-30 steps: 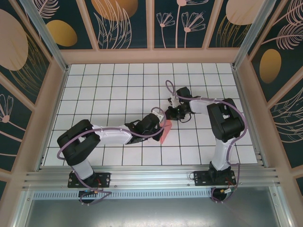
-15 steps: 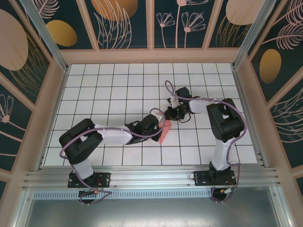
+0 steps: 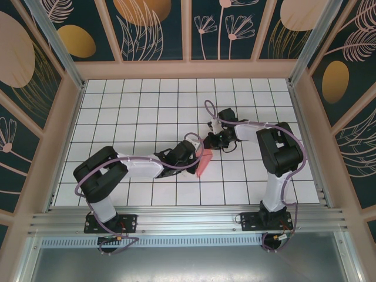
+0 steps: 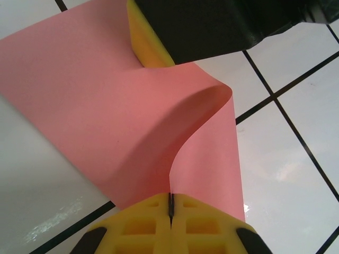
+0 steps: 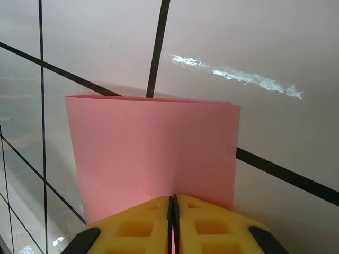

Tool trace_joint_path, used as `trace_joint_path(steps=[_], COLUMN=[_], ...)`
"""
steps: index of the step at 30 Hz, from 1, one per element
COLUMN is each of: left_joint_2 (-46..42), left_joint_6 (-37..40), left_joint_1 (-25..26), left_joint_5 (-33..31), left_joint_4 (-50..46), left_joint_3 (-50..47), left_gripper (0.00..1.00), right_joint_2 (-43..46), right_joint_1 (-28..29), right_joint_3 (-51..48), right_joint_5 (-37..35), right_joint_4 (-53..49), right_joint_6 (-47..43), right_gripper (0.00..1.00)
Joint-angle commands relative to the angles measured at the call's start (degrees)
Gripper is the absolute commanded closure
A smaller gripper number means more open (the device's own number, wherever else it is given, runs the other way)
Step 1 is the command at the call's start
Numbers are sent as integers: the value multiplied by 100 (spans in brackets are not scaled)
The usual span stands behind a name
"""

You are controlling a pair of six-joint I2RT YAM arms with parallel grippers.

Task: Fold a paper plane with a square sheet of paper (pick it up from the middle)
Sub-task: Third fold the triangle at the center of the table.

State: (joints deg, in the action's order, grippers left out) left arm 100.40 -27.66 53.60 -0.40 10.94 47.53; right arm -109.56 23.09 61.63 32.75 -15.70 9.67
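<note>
The square sheet of paper (image 3: 203,163) is salmon pink and lies bent over on the white grid table, between the two arms. My left gripper (image 3: 195,157) is shut on one edge of it; in the left wrist view the sheet (image 4: 106,116) curls up from the table into the closed yellow fingers (image 4: 137,227). My right gripper (image 3: 211,143) is slightly open over the far side of the sheet. In the right wrist view the paper (image 5: 153,148) lies doubled, two layers showing at its top edge, under the tips of the yellow fingers (image 5: 212,227). The right gripper's yellow finger (image 4: 145,42) shows beyond the fold.
The white tiled table (image 3: 141,106) with black grid lines is walled by a wooden frame (image 3: 188,69) at the back and sides. A metal rail (image 3: 188,220) runs along the near edge by the arm bases.
The left gripper has shifted slightly left and towards the near edge, pulling its side of the paper along. The right gripper has stayed in place. The left stays shut, the right slightly open.
</note>
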Motion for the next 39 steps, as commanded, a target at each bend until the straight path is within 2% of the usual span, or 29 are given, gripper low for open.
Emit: trace_joint_path(steps=[1, 22, 39], left_joint_2=[88, 243, 328], left_joint_6=[31, -47, 119], left_joint_1=[-33, -33, -32], left_joint_5=[46, 279, 40], left_joint_4=[68, 348, 288], left_joint_3=[-23, -191, -194], left_gripper=[100, 100, 100], right_joint_2=[-119, -45, -59], right_joint_1=[66, 90, 118], right_joint_3=[7, 34, 27], right_joint_5=[-138, -10, -4], right_joint_4=[-248, -173, -160], right_joint_6=[-89, 40, 73], right_gripper=[88, 86, 85])
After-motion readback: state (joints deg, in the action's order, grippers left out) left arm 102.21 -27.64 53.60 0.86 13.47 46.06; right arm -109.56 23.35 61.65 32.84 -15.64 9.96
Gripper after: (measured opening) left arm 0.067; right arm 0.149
